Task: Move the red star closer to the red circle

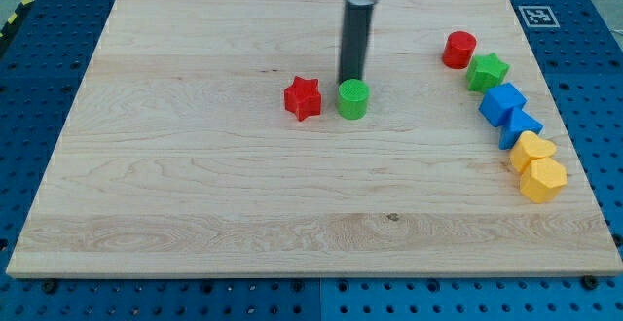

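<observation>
Bright, even light falls from above. The wooden board [195,185] is evenly lit with no glare. Blocks cast only short, soft shadows at their bases. Focus is sharp across the frame, though the rod's [352,44] top edge looks slightly blurred.

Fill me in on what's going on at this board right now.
My tip sits just above the green cylinder in the view, mid-board. The red star lies just left of that cylinder, apart from the tip. The red circle is far off at the view's upper right, heading a curved row of blocks, so the star is not yet near it.
</observation>
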Motion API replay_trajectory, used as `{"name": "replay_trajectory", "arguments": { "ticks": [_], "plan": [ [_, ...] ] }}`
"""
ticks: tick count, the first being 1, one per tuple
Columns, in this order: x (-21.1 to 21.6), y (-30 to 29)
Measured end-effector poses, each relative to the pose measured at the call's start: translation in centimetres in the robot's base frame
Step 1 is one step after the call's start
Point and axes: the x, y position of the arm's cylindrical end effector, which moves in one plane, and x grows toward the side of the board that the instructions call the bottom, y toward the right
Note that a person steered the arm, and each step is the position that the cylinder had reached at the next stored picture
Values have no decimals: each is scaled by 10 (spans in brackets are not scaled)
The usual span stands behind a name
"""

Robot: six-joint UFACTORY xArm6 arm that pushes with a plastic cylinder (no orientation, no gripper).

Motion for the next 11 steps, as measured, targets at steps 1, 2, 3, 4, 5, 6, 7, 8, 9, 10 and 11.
{"name": "replay_trajectory", "arguments": {
  "ticks": [1, 2, 3, 4, 5, 6, 7, 8, 9, 10, 11],
  "plan": [
    [0, -55],
    [14, -101],
    [70, -102],
    [86, -83],
    [84, -79],
    [69, -54],
    [56, -27],
    [41, -11],
    [29, -16],
    [43, -20],
    [69, -27]
  ]
}}
